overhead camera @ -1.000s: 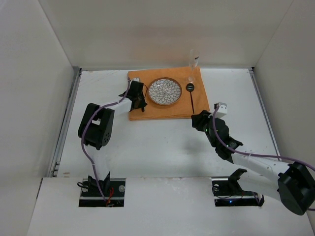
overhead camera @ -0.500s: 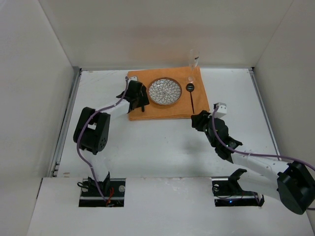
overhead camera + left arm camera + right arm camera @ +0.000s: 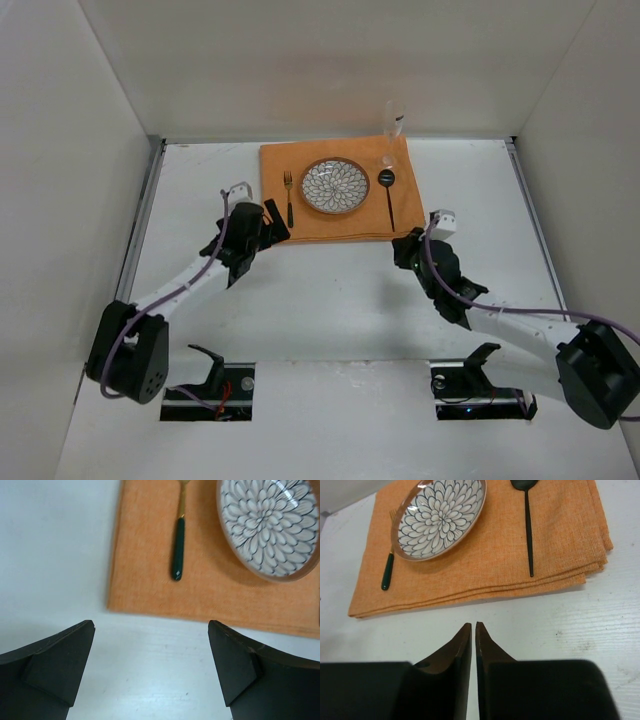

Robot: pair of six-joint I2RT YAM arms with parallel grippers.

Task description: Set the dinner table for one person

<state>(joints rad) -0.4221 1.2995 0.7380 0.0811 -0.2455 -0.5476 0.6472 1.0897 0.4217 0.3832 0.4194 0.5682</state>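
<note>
One each: orange cloth mat (image 3: 340, 228), flowered plate (image 3: 335, 186), green-handled fork (image 3: 289, 195), black spoon (image 3: 388, 195); clear glass (image 3: 393, 122) only overhead; left jaws released, right jaws clenched

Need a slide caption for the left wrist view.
Open left pincer over the table, facing the fork and plate on the orange mat.

Left gripper (image 3: 268, 225): I am holding its jaws spread wide, empty, left of centre. Right gripper (image 3: 405, 247): I am pressing its jaws together, empty, right of centre.
</note>
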